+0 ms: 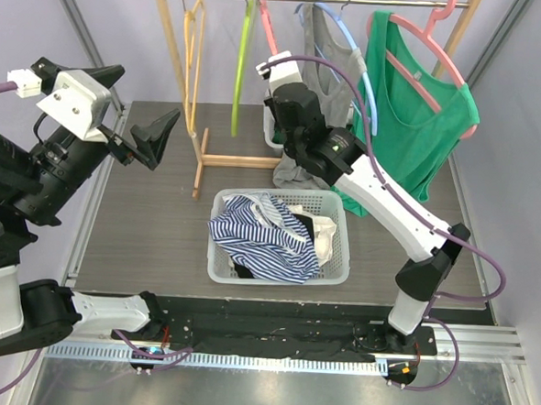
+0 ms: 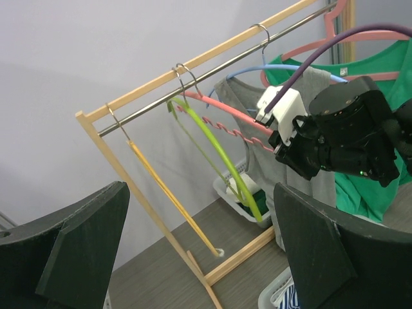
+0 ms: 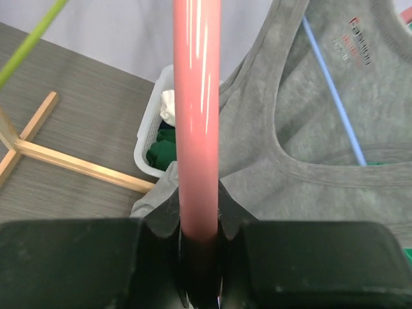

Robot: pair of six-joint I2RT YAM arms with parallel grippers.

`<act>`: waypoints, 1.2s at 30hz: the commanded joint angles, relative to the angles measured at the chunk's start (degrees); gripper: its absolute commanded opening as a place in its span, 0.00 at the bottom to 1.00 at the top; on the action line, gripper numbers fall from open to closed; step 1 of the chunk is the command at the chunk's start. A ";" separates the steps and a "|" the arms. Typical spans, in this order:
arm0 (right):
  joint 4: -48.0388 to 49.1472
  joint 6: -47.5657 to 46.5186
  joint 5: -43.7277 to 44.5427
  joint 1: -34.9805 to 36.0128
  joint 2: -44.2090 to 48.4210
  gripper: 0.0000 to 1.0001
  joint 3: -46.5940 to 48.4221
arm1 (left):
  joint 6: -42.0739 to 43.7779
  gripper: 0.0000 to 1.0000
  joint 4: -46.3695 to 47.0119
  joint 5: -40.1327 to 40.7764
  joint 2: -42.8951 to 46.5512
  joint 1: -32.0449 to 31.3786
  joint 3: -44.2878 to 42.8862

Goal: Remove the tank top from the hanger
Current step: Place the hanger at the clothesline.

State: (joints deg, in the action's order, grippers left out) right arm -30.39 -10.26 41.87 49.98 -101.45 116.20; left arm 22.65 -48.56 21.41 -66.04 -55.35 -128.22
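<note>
Black pads of the right gripper (image 3: 198,222) fill the bottom of its wrist view, pinched almost shut on the bar of a pink hanger (image 3: 195,96) that runs straight up the middle of the frame. That hanger looks bare. The gray tank top (image 3: 290,129) hangs just behind it in the upper right, on a blue hanger (image 3: 335,109). At the overhead view's left the left gripper (image 2: 199,248) is raised with its jaws spread wide, holding nothing.

I judge the pink hanger is being steadied or moved aside. It should go gently along the wooden rack (image 1: 236,161) without snagging the gray strap, which then needs peeling off the blue arm.

A green tank top (image 1: 413,119) hangs at upper right. On the gray wood-grain tabletop (image 1: 150,223) sits a white laundry basket (image 1: 341,253) of clothes. The walls are pale lilac.
</note>
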 commanded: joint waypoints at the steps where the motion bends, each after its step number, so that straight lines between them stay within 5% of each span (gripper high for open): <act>1: 4.02 -3.62 -0.39 2.14 1.88 0.04 2.88 | -1.03 1.00 0.39 -0.84 -0.49 0.60 -1.15; 15: 2.62 -5.74 0.85 6.98 -7.80 0.01 13.79 | -1.39 1.00 0.13 -1.72 0.03 1.56 -1.94; 36: 16.41 4.28 -5.21 4.87 6.43 0.01 -1.41 | -2.97 1.00 -1.01 -3.30 1.18 3.59 -0.71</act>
State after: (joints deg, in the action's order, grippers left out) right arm -20.99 -11.11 39.53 55.96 -101.62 116.22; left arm 20.97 -49.87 19.29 -65.30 -52.31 -128.99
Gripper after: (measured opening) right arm 0.179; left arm 0.996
